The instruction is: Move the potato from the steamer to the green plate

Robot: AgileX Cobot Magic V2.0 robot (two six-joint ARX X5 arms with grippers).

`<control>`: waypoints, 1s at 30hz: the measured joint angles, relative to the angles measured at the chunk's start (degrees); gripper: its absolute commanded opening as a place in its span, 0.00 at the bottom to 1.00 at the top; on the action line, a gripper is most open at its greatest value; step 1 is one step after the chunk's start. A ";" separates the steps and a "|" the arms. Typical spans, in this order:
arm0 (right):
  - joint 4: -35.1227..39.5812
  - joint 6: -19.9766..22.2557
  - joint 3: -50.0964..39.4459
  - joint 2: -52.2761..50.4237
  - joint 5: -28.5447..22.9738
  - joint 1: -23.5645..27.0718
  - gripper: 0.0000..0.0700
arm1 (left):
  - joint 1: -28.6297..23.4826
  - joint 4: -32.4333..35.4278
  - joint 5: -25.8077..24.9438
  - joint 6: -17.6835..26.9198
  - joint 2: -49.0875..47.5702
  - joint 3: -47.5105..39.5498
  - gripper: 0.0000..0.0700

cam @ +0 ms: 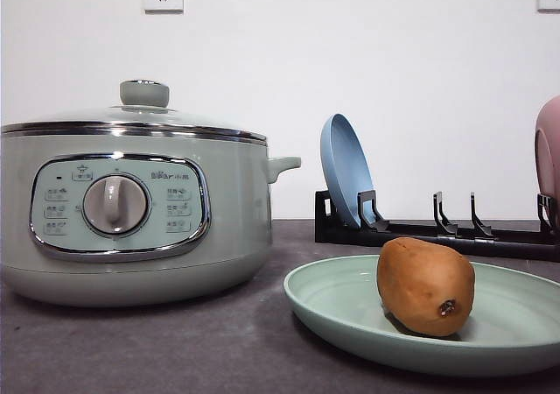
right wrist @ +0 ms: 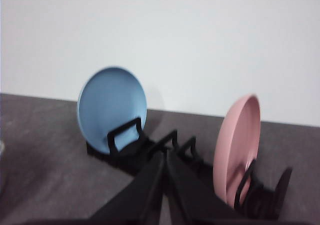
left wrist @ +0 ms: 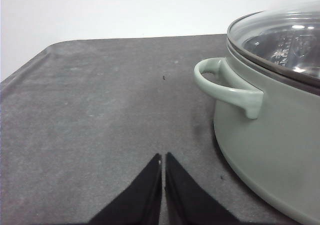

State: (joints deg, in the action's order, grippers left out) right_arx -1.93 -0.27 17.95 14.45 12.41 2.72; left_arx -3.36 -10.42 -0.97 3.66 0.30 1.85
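Grey tabletop: potato rests on green plate, steamer lidded beside left claw. Both claws closed, empty; right claw faces rack. Transfer looks complete; nothing left to grasp.

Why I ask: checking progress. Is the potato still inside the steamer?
No, the potato sits on the green plate, beside the lidded steamer.

The steamer has a glass lid and chrome trim, the green plate looks matte, the table rough.
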 measured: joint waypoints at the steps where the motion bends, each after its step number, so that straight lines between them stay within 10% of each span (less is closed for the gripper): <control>1: 0.01 0.00 -1.51 -1.28 -0.71 0.00 0.00 | 0.00 -0.01 0.00 0.00 0.00 0.00 0.00; 30: -7.39 -1.68 -17.02 -14.11 -3.59 0.00 0.00 | 0.00 -0.01 0.00 0.00 0.00 0.00 0.00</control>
State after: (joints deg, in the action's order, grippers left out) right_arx -9.32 -1.96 0.93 0.34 8.82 2.72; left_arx -3.36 -10.43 -0.97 3.67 0.30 1.85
